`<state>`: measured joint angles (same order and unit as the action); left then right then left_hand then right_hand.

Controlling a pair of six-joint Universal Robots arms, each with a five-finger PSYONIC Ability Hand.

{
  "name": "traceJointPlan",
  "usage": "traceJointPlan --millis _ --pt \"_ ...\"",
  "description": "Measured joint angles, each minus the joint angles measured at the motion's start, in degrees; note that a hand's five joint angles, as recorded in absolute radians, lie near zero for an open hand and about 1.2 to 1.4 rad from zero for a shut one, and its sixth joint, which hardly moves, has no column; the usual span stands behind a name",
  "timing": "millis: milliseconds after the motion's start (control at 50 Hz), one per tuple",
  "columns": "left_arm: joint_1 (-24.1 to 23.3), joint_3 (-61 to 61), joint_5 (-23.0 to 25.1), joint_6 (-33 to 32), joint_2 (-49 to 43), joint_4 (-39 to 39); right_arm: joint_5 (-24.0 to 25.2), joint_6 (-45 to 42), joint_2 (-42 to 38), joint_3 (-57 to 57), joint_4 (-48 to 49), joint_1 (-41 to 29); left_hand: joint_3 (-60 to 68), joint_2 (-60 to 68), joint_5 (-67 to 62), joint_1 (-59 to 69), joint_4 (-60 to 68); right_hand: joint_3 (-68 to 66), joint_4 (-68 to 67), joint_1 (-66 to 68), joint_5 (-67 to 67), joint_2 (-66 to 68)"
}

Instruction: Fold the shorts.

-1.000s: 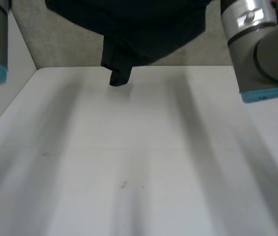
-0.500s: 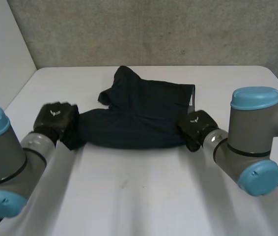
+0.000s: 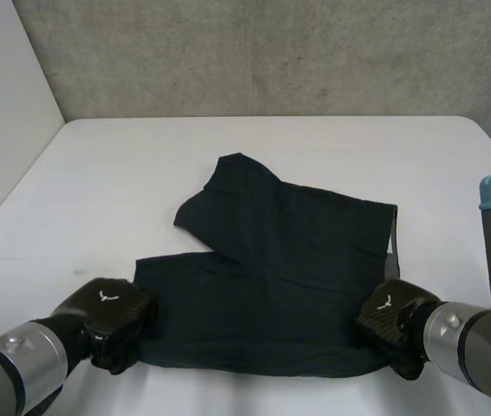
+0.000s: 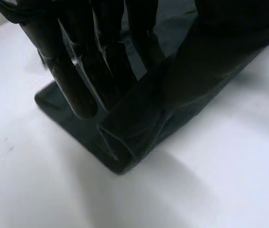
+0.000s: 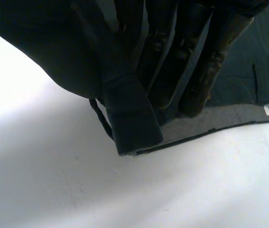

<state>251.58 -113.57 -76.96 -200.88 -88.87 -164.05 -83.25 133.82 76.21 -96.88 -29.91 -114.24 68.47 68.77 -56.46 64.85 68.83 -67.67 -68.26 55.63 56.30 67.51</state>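
Observation:
The dark shorts lie spread on the white table, one leg folded over toward the far left. My left hand is at the near-left corner of the cloth and my right hand at the near-right corner. In the left wrist view the fingers press a rolled edge of the shorts against the thumb. In the right wrist view the fingers pinch the waistband corner, with a drawstring hanging beside it.
A grey concrete wall runs behind the table's far edge. A white panel stands along the left side. Bare table lies beyond the shorts and to both sides.
The shorts came down from high in front of the camera onto the table. Both hands then drew them toward the near edge, and the cloth now lies flatter.

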Motion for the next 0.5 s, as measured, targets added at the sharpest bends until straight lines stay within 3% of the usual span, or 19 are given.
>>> traceJointPlan --millis 80,100,160,240,340,500 --pt "-0.03 1.31 1.65 0.08 0.41 -1.97 0.02 0.43 0.19 -1.50 4.19 0.73 -11.72 -12.81 9.83 -10.07 -12.12 0.00 -0.01 0.00 0.00 0.00" --pt "-0.04 1.97 1.86 0.03 0.34 -2.95 0.06 1.16 0.32 -1.85 5.75 0.89 -27.72 -29.14 25.88 -27.70 -28.41 0.00 0.00 0.00 0.00 0.00" --pt "-0.03 3.80 2.02 -0.18 -0.02 -5.71 0.25 3.26 0.71 -2.42 8.29 1.16 -36.87 -37.44 35.51 -34.84 -37.76 0.00 -0.01 0.00 0.00 0.00" --pt "0.01 6.01 2.01 -0.36 -0.72 -9.26 0.75 5.11 1.14 -2.99 9.77 1.53 -38.97 -39.80 38.11 -35.78 -40.28 0.00 -0.01 0.00 0.00 0.00" --pt "0.08 11.68 2.33 -0.58 -6.37 -19.72 3.26 7.29 1.89 -4.63 11.62 2.82 -41.22 -41.77 40.40 -37.43 -42.50 0.00 0.00 0.31 0.00 0.00" --pt "-0.44 24.49 4.92 -0.31 -24.02 -29.71 5.74 8.00 2.24 -6.99 13.51 3.76 -37.22 -37.34 34.97 -33.38 -37.24 0.00 0.01 0.52 0.00 0.00"
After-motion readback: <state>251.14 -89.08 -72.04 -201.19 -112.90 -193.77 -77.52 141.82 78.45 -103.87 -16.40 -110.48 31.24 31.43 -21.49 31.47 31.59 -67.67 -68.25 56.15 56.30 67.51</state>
